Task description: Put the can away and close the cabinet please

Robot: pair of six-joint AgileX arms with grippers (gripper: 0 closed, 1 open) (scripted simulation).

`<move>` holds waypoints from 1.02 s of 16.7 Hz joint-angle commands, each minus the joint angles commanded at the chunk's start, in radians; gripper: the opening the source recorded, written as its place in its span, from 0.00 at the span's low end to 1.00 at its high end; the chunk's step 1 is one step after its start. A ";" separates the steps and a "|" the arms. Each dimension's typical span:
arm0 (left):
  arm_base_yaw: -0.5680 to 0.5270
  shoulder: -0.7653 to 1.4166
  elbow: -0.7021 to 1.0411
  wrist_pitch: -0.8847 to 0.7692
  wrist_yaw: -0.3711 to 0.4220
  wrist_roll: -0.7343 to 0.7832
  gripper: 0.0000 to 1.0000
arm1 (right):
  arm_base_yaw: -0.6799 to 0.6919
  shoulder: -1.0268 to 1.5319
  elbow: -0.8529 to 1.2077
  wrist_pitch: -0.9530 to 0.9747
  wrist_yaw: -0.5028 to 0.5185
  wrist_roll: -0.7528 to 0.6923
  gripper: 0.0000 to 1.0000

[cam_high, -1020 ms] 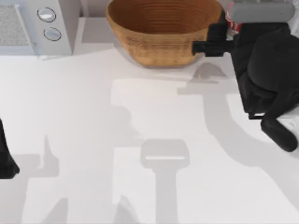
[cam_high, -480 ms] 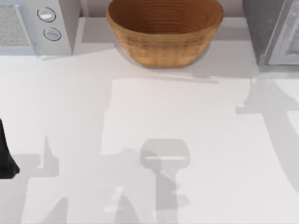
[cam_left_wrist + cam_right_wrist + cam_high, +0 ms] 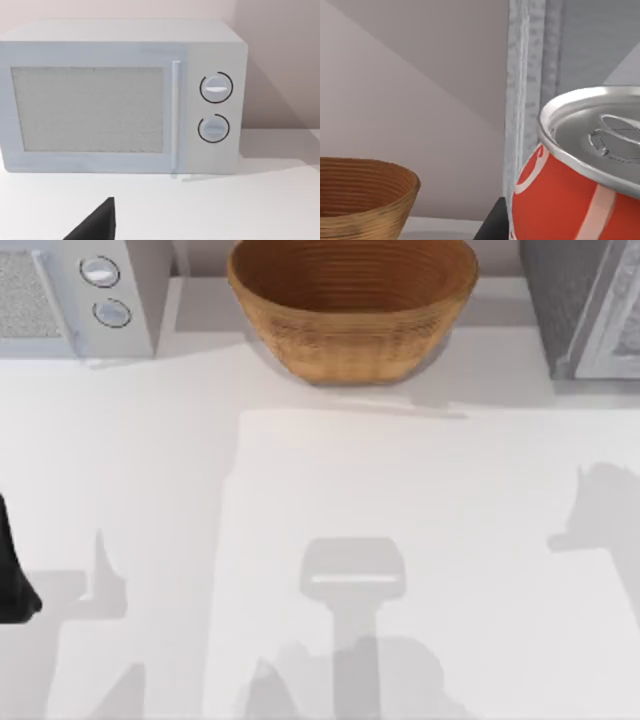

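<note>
The right wrist view has the can (image 3: 580, 175) tight against a dark finger (image 3: 492, 225), grip state unclear, cabinet (image 3: 532, 90) behind, wicker bowl (image 3: 362, 200) beside; overhead, the left arm (image 3: 12, 575) sits parked.

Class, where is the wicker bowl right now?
In the top view the wicker bowl sits at the table's back edge, centre, between the microwave on the left and the grey cabinet on the right.
</note>
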State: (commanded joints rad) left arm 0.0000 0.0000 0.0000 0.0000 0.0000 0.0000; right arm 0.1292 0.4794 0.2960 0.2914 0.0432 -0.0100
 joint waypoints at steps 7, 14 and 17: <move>0.000 0.000 0.000 0.000 0.000 0.000 1.00 | -0.094 -0.411 -0.249 -0.243 -0.049 0.004 0.00; 0.000 0.000 0.000 0.000 0.000 0.000 1.00 | -0.129 -0.479 -0.296 -0.291 -0.043 0.010 0.00; 0.000 0.000 0.000 0.000 0.000 0.000 1.00 | -0.123 -0.465 -0.284 -0.293 -0.043 0.012 0.00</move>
State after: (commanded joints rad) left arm 0.0000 0.0000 0.0000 0.0000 0.0000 0.0000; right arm 0.0058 0.0139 0.0121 -0.0014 0.0002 0.0021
